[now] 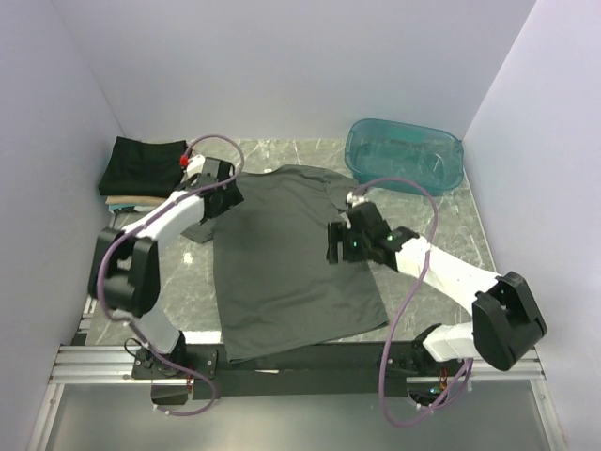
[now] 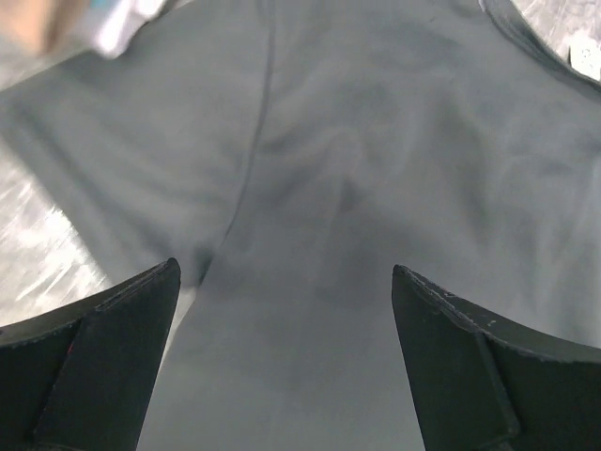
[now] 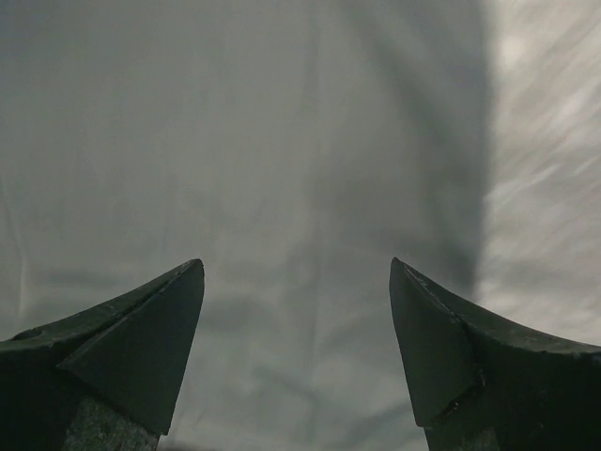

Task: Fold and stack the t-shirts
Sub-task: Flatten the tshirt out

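A dark charcoal-grey t-shirt lies spread flat on the marble table, collar toward the back. My left gripper hovers open over its left shoulder. In the left wrist view the gripper has its jaws wide apart above the shirt and its sleeve seam, holding nothing. My right gripper hangs open over the shirt's right side. The right wrist view shows the gripper with only flat grey cloth between its jaws. A folded stack of t-shirts, black on top with tan and cream below, sits at the back left.
A translucent teal plastic tub stands at the back right. Bare marble table shows to the right of the shirt and at the left front. White walls close in both sides and the back. The metal base rail runs along the near edge.
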Available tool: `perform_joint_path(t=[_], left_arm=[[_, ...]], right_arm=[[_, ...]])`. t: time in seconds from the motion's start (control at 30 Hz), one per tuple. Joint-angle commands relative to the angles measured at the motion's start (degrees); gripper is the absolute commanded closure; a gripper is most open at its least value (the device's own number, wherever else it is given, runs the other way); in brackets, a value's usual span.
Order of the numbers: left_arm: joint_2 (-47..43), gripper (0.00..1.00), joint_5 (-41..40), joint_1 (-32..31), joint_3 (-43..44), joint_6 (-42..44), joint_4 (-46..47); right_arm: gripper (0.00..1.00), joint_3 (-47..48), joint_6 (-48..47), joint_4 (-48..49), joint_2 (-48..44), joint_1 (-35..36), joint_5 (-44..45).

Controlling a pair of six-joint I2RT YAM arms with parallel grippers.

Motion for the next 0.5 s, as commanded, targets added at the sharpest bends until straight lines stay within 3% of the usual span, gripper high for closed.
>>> perform_joint_path(t=[0.0,0.27,0.47], left_arm=[[6.17,0.01,-0.02,0.86,6.34,3.34,2.84],[16.3,0.01,2.44,3.33,12.86,2.74,0.56],[15.17,0.01,2.7,3.33,8.49,0.72,-2.17]], right_arm=[[0.14,-4.7,8.22,2.62,-3.34,1.76,-5.05],[0.14,-8.41,12.98,6.22,2.36,2.12,-5.34],[0.14,-4.46,11.5,2.72,10.8,-1.29,-1.37]])
